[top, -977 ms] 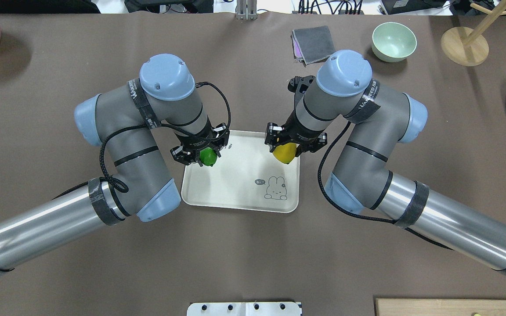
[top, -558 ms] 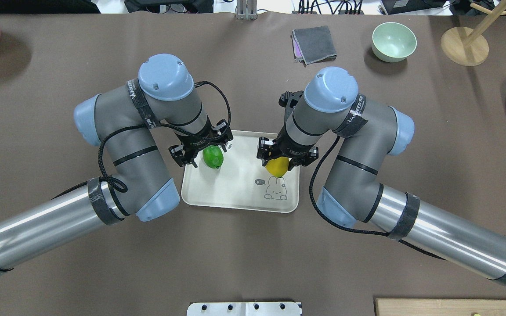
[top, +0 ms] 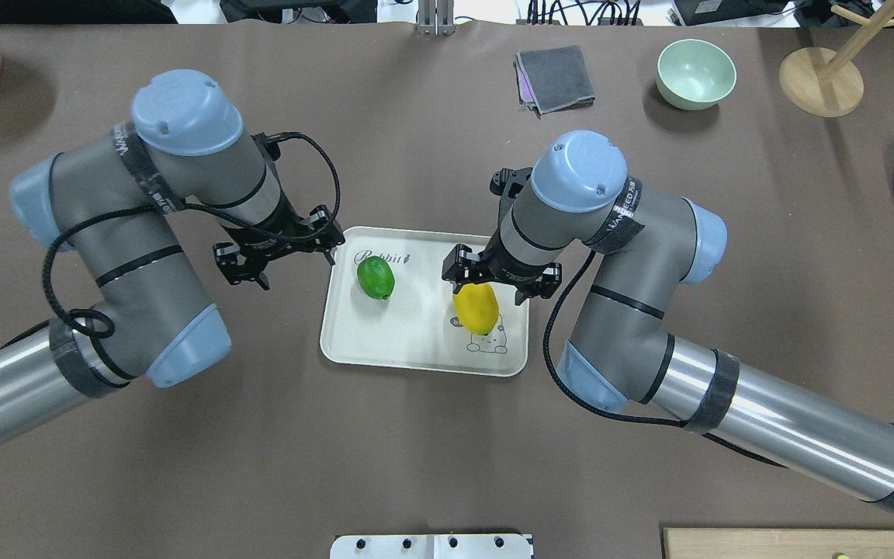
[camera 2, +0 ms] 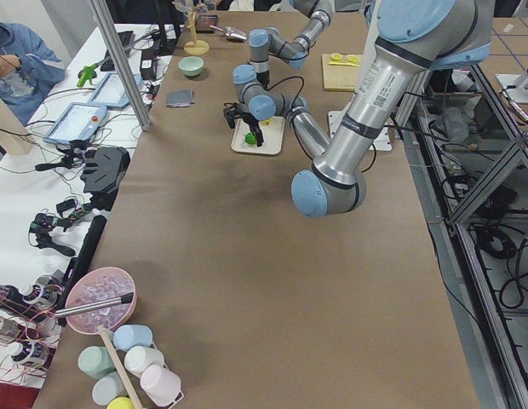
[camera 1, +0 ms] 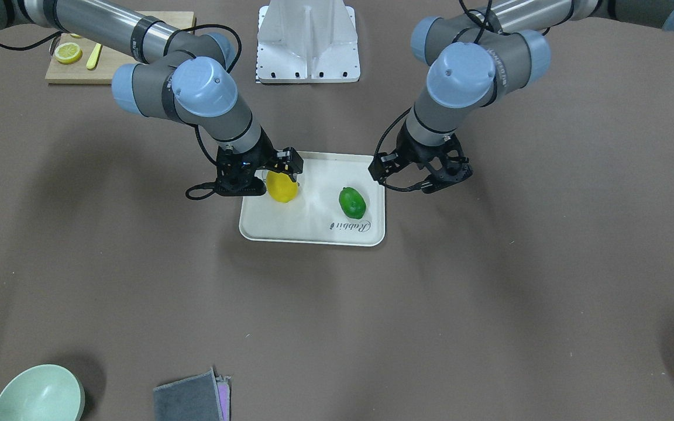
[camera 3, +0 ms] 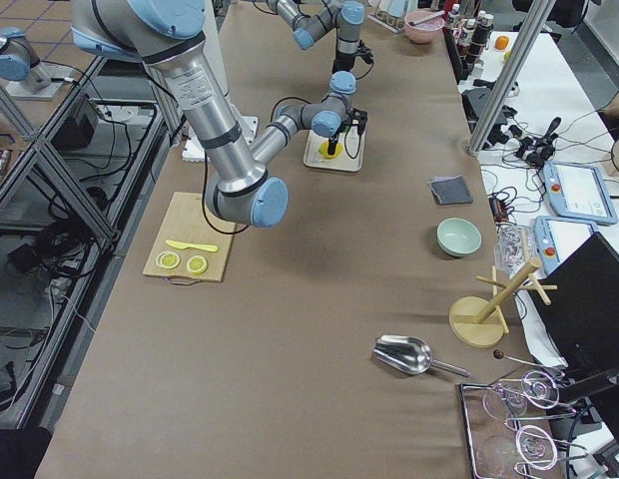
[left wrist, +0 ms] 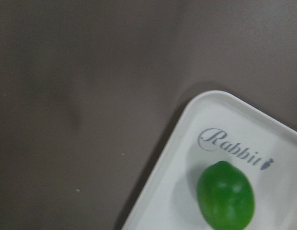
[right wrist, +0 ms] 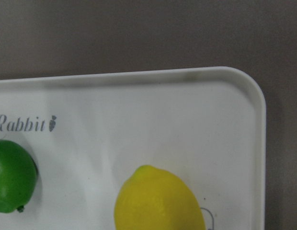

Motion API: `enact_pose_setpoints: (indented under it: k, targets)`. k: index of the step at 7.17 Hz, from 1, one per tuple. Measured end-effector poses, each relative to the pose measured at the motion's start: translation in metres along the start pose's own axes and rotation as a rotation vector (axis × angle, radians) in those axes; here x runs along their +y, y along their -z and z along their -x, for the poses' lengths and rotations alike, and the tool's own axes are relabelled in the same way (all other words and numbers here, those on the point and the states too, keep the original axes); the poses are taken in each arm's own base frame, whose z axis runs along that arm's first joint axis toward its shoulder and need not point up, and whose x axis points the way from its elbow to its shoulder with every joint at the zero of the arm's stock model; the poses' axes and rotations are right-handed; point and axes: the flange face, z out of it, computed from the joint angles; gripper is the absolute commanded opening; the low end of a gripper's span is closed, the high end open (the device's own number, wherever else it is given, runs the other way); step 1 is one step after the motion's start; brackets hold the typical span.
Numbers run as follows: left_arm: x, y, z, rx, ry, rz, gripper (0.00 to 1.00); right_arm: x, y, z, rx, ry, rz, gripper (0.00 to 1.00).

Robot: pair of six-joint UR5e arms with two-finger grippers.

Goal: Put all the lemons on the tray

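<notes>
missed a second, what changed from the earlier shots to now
Left claw let go of the green lemon, now lying on the tray, and pulled back left off it. Right claw brought the yellow lemon nearer the robot, onto the rabbit drawing. Tray stayed put.

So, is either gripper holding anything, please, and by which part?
Left gripper holds nothing; right gripper is open just above the yellow lemon, holding nothing.
</notes>
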Motion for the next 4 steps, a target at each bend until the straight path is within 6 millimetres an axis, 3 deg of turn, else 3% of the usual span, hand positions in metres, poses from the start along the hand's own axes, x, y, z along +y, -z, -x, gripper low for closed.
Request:
enact_pose_setpoints:
  k: [1,2,3,4]
  targets:
    - [-0.007,0.001,0.038,-0.021,-0.038,-0.003,0.98,-0.025,0.028,-0.018,0.011,-0.04,-0.038,1.0]
    - [-0.017,0.001,0.087,-0.054,-0.097,-0.006,0.98,-0.057,0.071,-0.061,0.041,-0.087,-0.093,1.0]
    - [-0.033,0.001,0.139,-0.092,-0.162,-0.011,0.98,-0.083,0.114,-0.123,0.083,-0.078,-0.152,1.0]
    - [-0.054,0.001,0.189,-0.135,-0.219,-0.014,0.98,-0.103,0.152,-0.202,0.147,0.015,-0.196,1.0]
